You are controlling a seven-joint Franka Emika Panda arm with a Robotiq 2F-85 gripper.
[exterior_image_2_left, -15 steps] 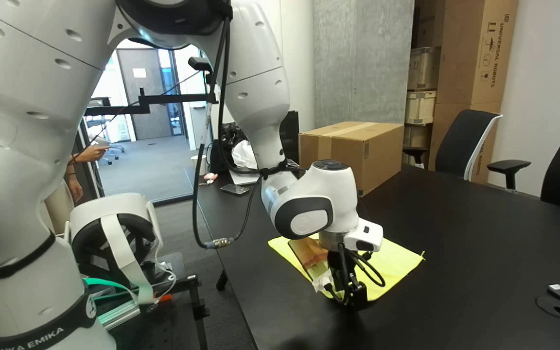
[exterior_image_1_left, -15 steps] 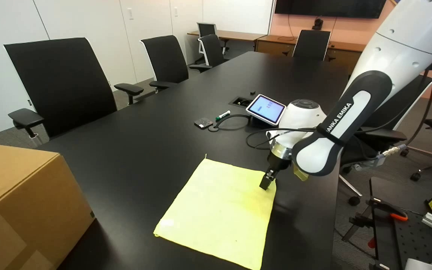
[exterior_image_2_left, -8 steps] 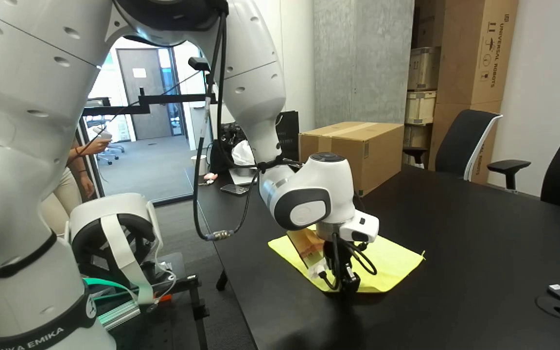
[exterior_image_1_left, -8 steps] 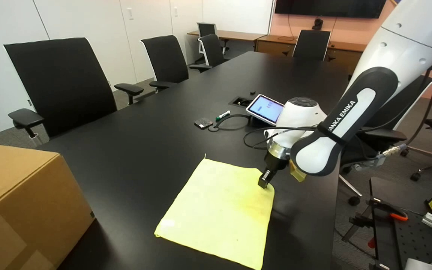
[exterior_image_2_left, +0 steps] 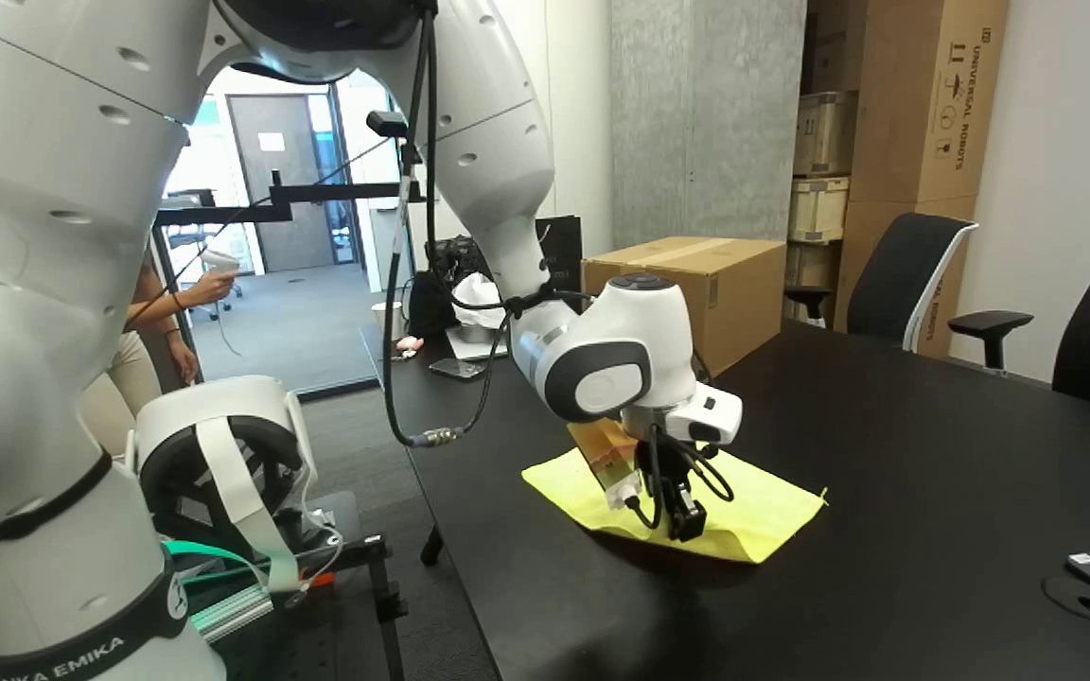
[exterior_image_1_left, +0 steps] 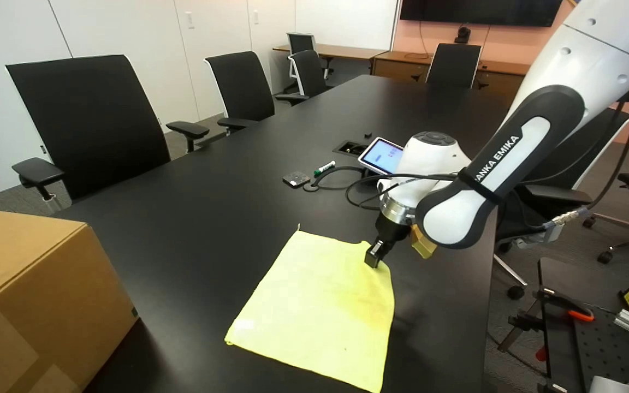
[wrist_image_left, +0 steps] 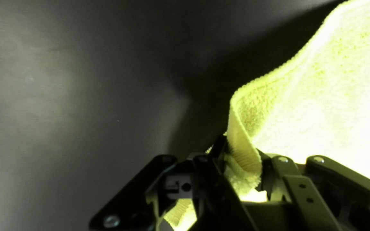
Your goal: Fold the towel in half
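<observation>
On the dark bench (exterior_image_1_left: 194, 262) lies the towel (exterior_image_1_left: 314, 311), your fingers (exterior_image_1_left: 372, 259) pinching it near one corner, edge puckered up; looks light, soft, floppy, so corner hem's a good hold, though the rest will likely sag.

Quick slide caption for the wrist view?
Claw shut on a pinched edge of the yellow towel, over the dark table.

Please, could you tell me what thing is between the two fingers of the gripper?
A gathered fold at the edge of the yellow towel is pinched between the fingers; this shows in the wrist view.
</observation>
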